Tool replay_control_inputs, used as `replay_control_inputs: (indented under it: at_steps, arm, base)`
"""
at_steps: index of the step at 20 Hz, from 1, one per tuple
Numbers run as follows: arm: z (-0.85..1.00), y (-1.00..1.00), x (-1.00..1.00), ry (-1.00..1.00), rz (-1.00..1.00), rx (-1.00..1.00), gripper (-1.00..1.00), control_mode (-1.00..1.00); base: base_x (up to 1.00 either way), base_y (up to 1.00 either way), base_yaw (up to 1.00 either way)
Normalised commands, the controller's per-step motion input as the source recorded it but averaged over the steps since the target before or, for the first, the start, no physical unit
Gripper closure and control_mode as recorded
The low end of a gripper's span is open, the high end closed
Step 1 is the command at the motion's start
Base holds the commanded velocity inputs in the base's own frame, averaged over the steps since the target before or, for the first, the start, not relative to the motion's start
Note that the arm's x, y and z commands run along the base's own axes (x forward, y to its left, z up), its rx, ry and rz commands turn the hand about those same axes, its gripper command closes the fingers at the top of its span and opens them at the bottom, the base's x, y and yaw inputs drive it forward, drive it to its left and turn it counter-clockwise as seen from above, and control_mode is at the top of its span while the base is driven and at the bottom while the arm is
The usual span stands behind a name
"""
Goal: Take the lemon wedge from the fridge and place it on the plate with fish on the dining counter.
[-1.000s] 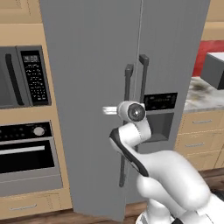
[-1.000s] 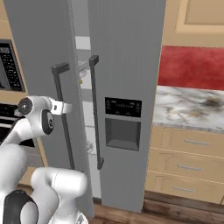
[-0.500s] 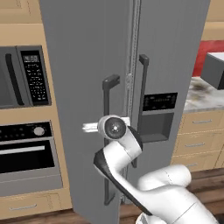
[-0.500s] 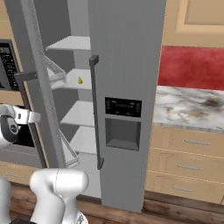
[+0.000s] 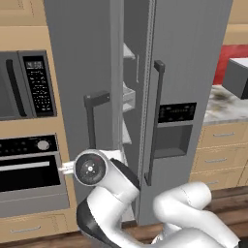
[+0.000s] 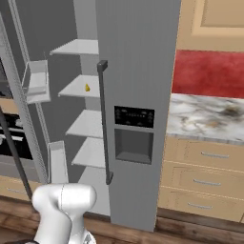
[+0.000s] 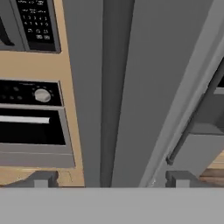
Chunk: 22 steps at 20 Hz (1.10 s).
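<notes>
Kitchen cabinetry in pale wood frames the tall grey side-by-side fridge, whose left door stands swung open, at an angle in the left base view. Inside, pale grey shelves step down one below another, and the tiny bright yellow lemon wedge sits on the second shelf from the top, near its front edge. A clear bin hangs on the inner face of the open door. The closed right door carries a dark vertical bar handle and a black dispenser panel with a recess beneath. To the fridge's right runs a marble-topped wall counter over beige drawers, with a red backsplash behind it. Left of the fridge, a black microwave is built in above a wall oven. The floor is dark wood. The white arm curls low in front of the open door. In the hand view the gripper has its two dark tips set wide apart, the open door's dark handle between them, facing the grey door front.
</notes>
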Motion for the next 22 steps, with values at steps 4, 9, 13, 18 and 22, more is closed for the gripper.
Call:
replay_control_inputs:
  at_steps: [4,9,13,18,22]
  arm:
    - [0.06,0.39,-1.0,0.01,-0.05,-0.02,-1.0,-1.0]
    - [0.07,-0.38,-1.0,-0.02,-0.01,0.08,-1.0,-1.0]
    - [0.21,-1.0,-0.26,0.01,0.1,0.35,-1.0,-1.0]
    - [0.21,-1.0,0.0,0.07,0.18,0.44,-1.0,-1.0]
    - [0.73,-1.0,0.01,0.0,0.18,0.41,-1.0,-1.0]
  base:
    - [0.0,0.0,0.0]
    - [0.0,0.0,0.0]
    - [0.0,0.0,0.0]
    - [0.0,0.0,0.0]
    - [0.0,0.0,0.0]
